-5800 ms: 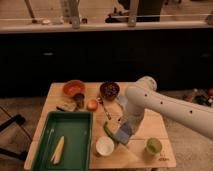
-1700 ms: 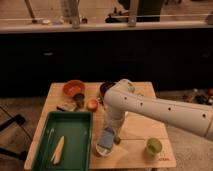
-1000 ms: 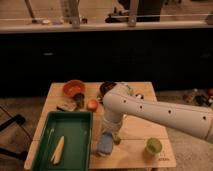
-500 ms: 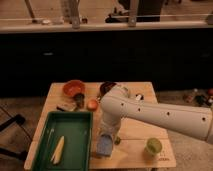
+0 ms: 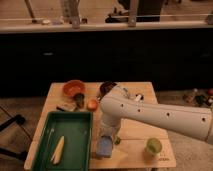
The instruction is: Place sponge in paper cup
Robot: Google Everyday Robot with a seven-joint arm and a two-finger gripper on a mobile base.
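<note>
arm point(image 5: 150, 114) bent low over table point(image 5: 135, 135) | jaws point(image 5: 106, 140) at sponge point(image 5: 104, 147), state unclear

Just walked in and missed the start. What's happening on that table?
A white robot arm reaches down over the table's front edge, beside the green tray. Its tool is low at the sponge, right where the paper cup would be; the cup itself is hidden under it. A green cup stands to the right, an orange bowl at the back.

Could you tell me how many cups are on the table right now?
1 plainly shows: the green cup, front right. The gripper holds the sponge at the front edge, likely hiding the paper cup.
</note>
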